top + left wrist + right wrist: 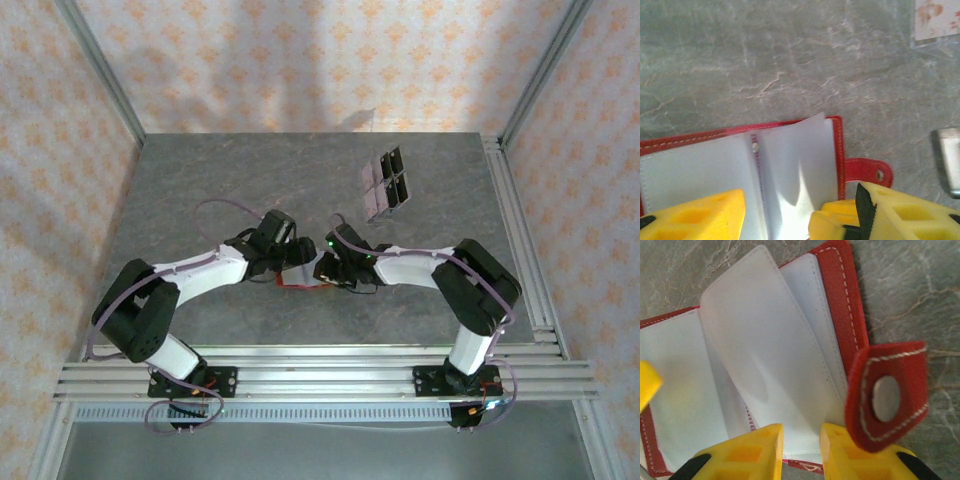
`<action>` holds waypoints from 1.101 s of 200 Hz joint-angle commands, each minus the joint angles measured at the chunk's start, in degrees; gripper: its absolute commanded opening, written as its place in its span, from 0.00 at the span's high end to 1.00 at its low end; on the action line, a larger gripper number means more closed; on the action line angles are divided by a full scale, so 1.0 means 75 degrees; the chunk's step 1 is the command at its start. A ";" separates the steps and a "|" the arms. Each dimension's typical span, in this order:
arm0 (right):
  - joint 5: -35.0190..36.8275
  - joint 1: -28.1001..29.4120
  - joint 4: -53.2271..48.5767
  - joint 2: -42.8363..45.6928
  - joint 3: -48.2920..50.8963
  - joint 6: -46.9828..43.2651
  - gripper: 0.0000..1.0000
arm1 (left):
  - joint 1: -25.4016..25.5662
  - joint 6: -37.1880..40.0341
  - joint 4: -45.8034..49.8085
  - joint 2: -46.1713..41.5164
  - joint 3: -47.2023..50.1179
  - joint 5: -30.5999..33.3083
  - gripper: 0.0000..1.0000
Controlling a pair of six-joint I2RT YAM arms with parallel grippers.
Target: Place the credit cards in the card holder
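I am working low over the near middle of the table (200,190). Both wrists are meeting over the card holder (836,275), which is lying open and flat between them. My left gripper (801,202) is hanging over it with its fingers spread wide, one above the left page and one past the right edge, pinching nothing. My right gripper (801,434) is sitting with its fingers drawn close. A narrow gap is showing between them, over the near edge of a raised sleeve (765,340). I cannot tell whether the pads are biting it.

As I am judging it, the step is opening one pocket so a card can slide in. To do it well, I should be lifting a single sleeve by its free edge. The left fingers should be pinning the cover so the holder is not skating on the smooth top. Fetching a card would come after that.

The cover is looking like red leather with pale stitching, and the lining is pale and smooth. The sleeves are frosted, thin and floppy, and one is curling upward. The clasp tab (867,370) is standing up on the right, carrying a dull metal snap disc (886,399).

The table is grey, veined and matte. Just right of the holder a grey, round-cornered flat piece (946,160) is lying; I cannot tell what it is. Far off, right of centre, the clear stand (378,212) is holding dark cards (393,160), well apart from the holder.
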State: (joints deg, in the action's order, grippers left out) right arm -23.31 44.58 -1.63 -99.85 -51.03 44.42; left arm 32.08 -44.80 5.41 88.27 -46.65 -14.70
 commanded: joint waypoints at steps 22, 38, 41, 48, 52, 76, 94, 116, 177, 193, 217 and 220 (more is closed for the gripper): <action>0.0790 -0.0152 -0.0649 0.0288 0.0456 0.0241 0.74 | 0.0019 -0.0039 -0.0430 0.0081 0.0709 0.0408 0.39; 0.0838 -0.0178 -0.0712 0.0332 0.0515 0.0274 0.74 | 0.0013 0.0043 -0.0421 0.0102 0.0860 0.0558 0.39; 0.0835 -0.0188 -0.0713 0.0334 0.0510 0.0268 0.74 | 0.0017 0.0064 -0.0417 0.0092 0.0880 0.0604 0.39; 0.0841 -0.0201 -0.0733 0.0340 0.0518 0.0265 0.74 | 0.0017 0.0117 -0.0407 0.0062 0.0943 0.0711 0.39; 0.0846 -0.0210 -0.0759 0.0341 0.0511 0.0269 0.74 | 0.0019 0.0150 -0.0401 0.0047 0.0977 0.0763 0.39; 0.0881 -0.0254 -0.0836 0.0318 0.0502 0.0300 0.74 | -0.0022 0.0339 -0.0284 0.0053 0.1036 0.0940 0.39; 0.0795 -0.0259 -0.0764 0.0363 0.0484 0.0342 0.74 | -0.0023 0.0533 0.0006 0.0142 0.0884 0.1075 0.40; 0.0536 -0.0260 -0.0580 0.0558 0.0385 0.0293 0.74 | -0.0014 0.0932 0.0606 0.0137 0.0513 0.1350 0.41; 0.0481 -0.0401 -0.1319 0.1490 -0.0644 -0.0338 0.73 | -0.0017 0.1676 0.1435 -0.0113 -0.0421 0.1608 0.39; 0.0788 -0.0703 -0.1974 0.1754 -0.1239 -0.0797 0.72 | -0.0021 0.1762 0.1578 -0.0288 -0.0613 0.1596 0.38; 0.1416 -0.1317 -0.3353 0.1768 -0.2564 -0.1765 0.65 | -0.0040 0.1790 0.1852 -0.0589 -0.0821 0.1648 0.37; 0.1455 -0.1407 -0.3519 0.1725 -0.2732 -0.1891 0.63 | -0.0054 0.1789 0.1903 -0.0619 -0.0841 0.1653 0.37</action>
State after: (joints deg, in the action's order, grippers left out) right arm -18.65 38.39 -16.21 -88.58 -62.63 39.33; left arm 32.21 -33.28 14.98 87.22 -50.48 -4.99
